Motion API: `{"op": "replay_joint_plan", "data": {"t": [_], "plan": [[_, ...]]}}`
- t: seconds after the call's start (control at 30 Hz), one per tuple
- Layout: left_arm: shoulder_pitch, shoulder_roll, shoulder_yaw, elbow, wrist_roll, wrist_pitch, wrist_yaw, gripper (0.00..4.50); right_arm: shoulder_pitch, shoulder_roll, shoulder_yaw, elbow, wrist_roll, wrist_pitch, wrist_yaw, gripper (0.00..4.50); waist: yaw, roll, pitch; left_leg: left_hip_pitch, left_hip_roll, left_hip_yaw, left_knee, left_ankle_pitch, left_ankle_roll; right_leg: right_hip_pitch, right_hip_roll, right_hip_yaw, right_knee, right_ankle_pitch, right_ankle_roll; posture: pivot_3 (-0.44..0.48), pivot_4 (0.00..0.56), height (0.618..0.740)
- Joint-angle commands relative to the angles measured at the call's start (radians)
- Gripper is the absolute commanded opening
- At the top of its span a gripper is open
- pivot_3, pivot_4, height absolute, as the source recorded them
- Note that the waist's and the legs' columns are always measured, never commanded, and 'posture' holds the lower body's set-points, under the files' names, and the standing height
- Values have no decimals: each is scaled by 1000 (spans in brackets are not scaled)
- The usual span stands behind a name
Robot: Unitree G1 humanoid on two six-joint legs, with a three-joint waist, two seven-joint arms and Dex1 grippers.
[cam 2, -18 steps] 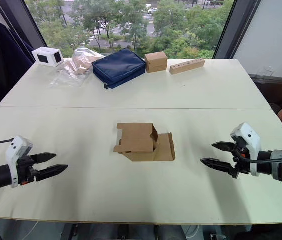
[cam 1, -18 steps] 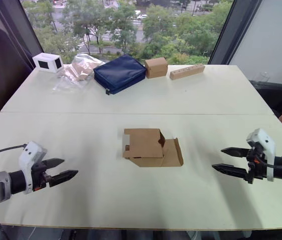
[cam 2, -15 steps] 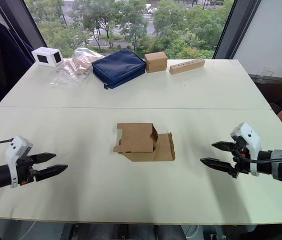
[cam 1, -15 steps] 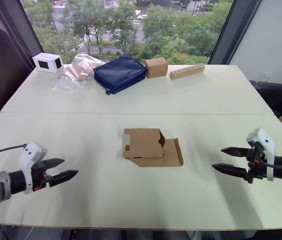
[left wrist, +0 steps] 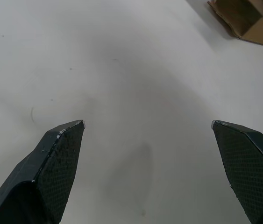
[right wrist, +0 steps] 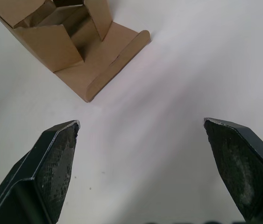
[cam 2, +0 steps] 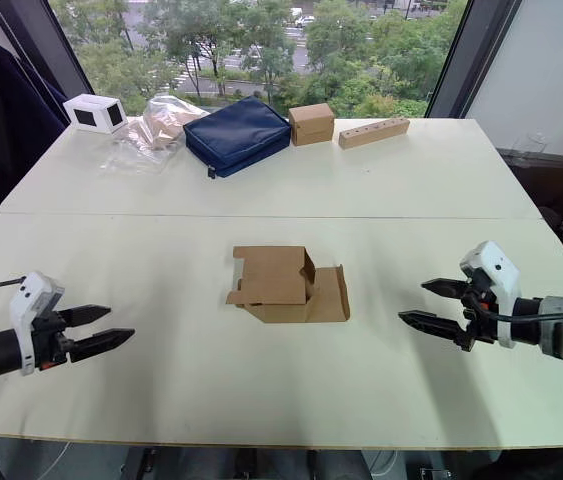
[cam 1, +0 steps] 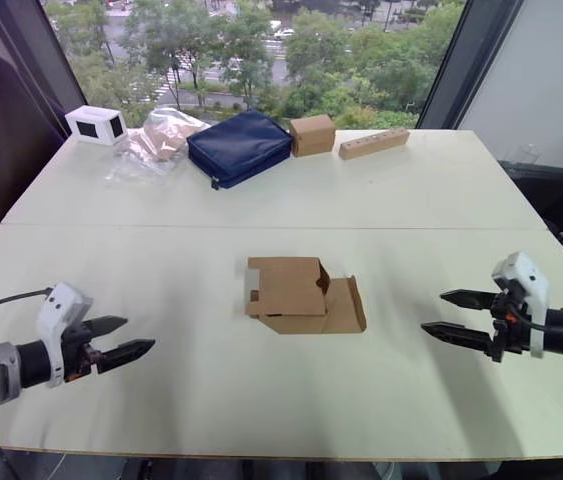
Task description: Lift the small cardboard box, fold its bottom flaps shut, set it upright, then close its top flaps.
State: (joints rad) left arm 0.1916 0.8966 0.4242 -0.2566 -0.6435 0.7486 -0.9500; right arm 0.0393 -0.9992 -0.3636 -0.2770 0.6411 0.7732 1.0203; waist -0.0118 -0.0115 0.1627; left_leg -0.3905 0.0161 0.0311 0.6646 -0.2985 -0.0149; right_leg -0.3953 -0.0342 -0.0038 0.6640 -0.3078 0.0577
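Centrally, box: the small cardboard box (cam 1: 293,291), plain brown corrugated, lies on its side mid-bench, apart from both grippers.
Flaps: one flat panel (cam 1: 348,306) rests on the bench toward the robot's right; the open end (right wrist: 65,24) shows a hollow inside.
Bench: smooth, pale bench (cam 1: 261,390), bare all round the box, near edge below.
Left gripper (cam 1: 121,341): jaws wide apart, empty, pointed tips.
Right gripper (cam 1: 455,314): jaws wide apart, empty.
Far edge: blue bag (cam 1: 239,146), taped cube (cam 1: 312,134), wooden block (cam 1: 373,143), white box (cam 1: 95,124).
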Motion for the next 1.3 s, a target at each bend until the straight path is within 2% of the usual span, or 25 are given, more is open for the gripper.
{"op": "replay_joint_plan", "data": {"t": [0.03,0.23,0.37,0.53,0.67,0.83,0.93,1.0,1.13,1.3], "plan": [[-12,8,26,2,48,-73,17,4474,-17,7,-15,-5,-14,-28,-19,4500,0,0,0,0,0,0,0,0,0,0,0,0,0,0,0,0,150,740],[-45,-20,22,16,140,-134,128,4474,-34,5,2,-2,-33,-27,-44,4500,0,0,0,0,0,0,0,0,0,0,0,0,0,0,0,0,150,740],[-74,-3,9,46,129,-115,102,4474,-32,21,-20,-6,-3,-5,-48,4500,0,0,0,0,0,0,0,0,0,0,0,0,0,0,0,0,150,740],[-156,91,-23,117,-42,98,-91,4474,-23,53,-81,-78,43,14,-79,4500,0,0,0,0,0,0,0,0,0,0,0,0,1,0,0,0,150,740],[-323,110,-82,149,-221,327,-179,4474,-42,34,-103,-231,174,120,-100,4500,1,1,0,0,0,0,0,0,0,0,0,-1,1,0,0,0,150,740],[-569,27,-175,289,-293,488,-166,4474,-73,25,-89,-391,307,224,-181,4500,1,0,0,0,0,0,1,0,0,0,1,-1,1,0,1,0,150,740],[-724,-63,-300,434,-198,509,-105,4474,-97,22,-64,-476,359,255,-249,4500,2,0,0,-1,-1,0,1,0,0,0,2,-1,1,0,1,0,150,740],[-812,-129,-346,528,-191,547,-111,4474,-72,-26,-57,-527,330,258,-242,4500,5,0,0,-1,-1,0,3,0,0,0,3,-1,2,0,1,0,150,740],[-908,-210,-417,618,-186,604,-148,4474,-39,-50,-87,-562,340,260,-264,4500,2,-6,2,-2,-1,-1,3,0,1,0,4,-1,2,0,2,0,150,740],[-968,-287,-477,686,-146,602,-155,4474,-18,-26,-97,-580,340,246,-324,4500,1,-6,2,-2,0,-1,4,0,0,-1,5,-1,3,0,2,0,150,740]]}}
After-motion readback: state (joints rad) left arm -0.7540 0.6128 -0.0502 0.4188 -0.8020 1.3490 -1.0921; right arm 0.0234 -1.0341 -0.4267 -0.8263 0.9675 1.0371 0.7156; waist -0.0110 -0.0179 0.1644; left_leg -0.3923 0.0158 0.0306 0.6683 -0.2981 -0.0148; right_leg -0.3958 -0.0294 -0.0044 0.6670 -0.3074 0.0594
